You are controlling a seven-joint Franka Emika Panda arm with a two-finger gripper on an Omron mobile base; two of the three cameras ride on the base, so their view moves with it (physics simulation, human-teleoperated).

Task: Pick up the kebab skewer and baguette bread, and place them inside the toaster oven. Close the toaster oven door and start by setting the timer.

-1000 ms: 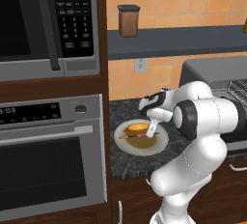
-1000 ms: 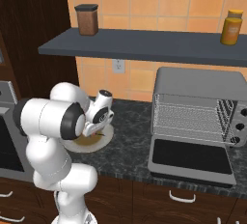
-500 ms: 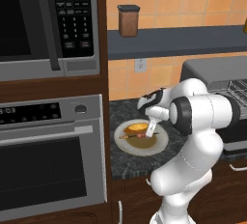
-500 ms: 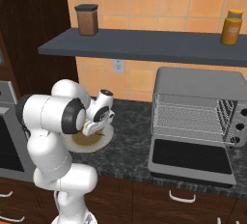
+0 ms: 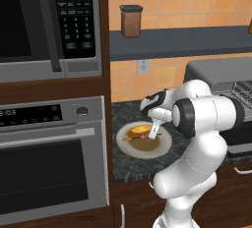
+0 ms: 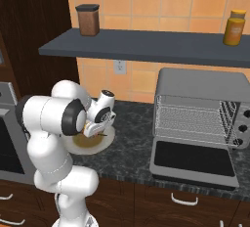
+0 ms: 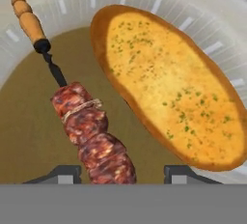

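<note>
The jaws are open around the kebab skewer [image 7: 91,136].

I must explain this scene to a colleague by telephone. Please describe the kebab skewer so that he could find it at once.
Start at the dark stone counter between the built-in wall oven and the toaster oven. On it stands a round white plate with a brown centre. The kebab skewer lies on the plate beside the baguette bread: a thin stick with an orange handle and reddish meat chunks, unlike the flat golden bread.

Brown canister [image 5: 131,21] on shelf [image 5: 177,42]; plate [image 5: 165,146] on counter [image 6: 132,147]; microwave [image 5: 44,20] above wall oven [image 5: 49,163].
</note>
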